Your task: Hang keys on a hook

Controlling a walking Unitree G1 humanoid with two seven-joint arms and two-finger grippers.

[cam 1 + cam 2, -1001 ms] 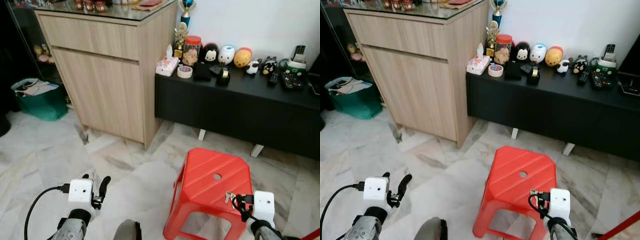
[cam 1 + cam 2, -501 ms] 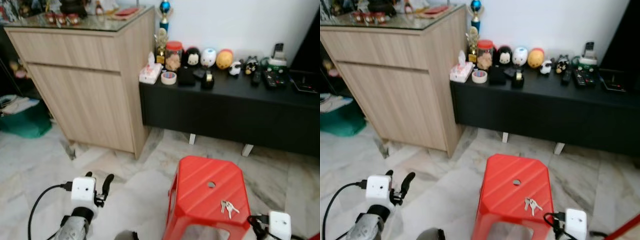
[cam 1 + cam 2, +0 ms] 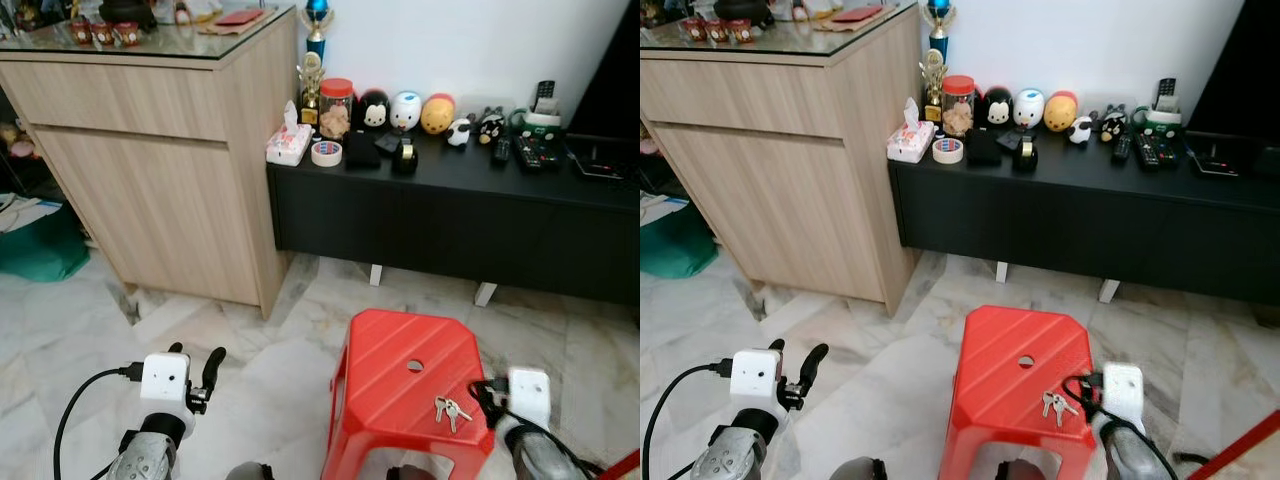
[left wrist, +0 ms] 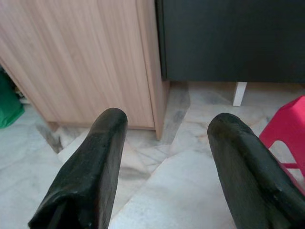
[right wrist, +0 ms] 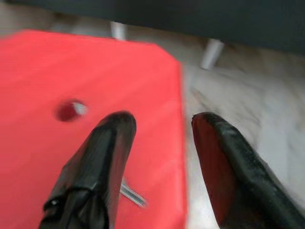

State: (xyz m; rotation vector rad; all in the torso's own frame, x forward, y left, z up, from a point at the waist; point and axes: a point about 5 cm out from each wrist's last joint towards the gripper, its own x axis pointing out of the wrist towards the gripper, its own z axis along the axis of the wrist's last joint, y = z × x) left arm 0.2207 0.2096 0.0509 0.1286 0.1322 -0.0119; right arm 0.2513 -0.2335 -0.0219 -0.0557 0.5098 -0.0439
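A small bunch of silver keys (image 3: 447,409) lies on the front right part of the red plastic stool (image 3: 390,360). My right gripper (image 3: 480,391) hovers at the stool's right edge, just right of the keys, fingers open. In the right wrist view the open gripper (image 5: 162,119) points over the stool top (image 5: 57,71), and one key (image 5: 131,193) shows blurred beside a finger. My left gripper (image 3: 195,356) is open and empty, low over the marble floor left of the stool. The left wrist view has that gripper (image 4: 167,124) facing the cabinet's corner.
A tall wooden cabinet (image 3: 170,150) stands at the left. A low black bench (image 3: 450,200) along the wall carries toys, a tape roll and remotes. A green bin (image 3: 40,245) sits far left. Marble floor (image 3: 260,350) surrounds the stool.
The whole view has shifted as the camera moved. My right gripper drew back half a second ago and has come forward again beside the keys. The left gripper has moved too.
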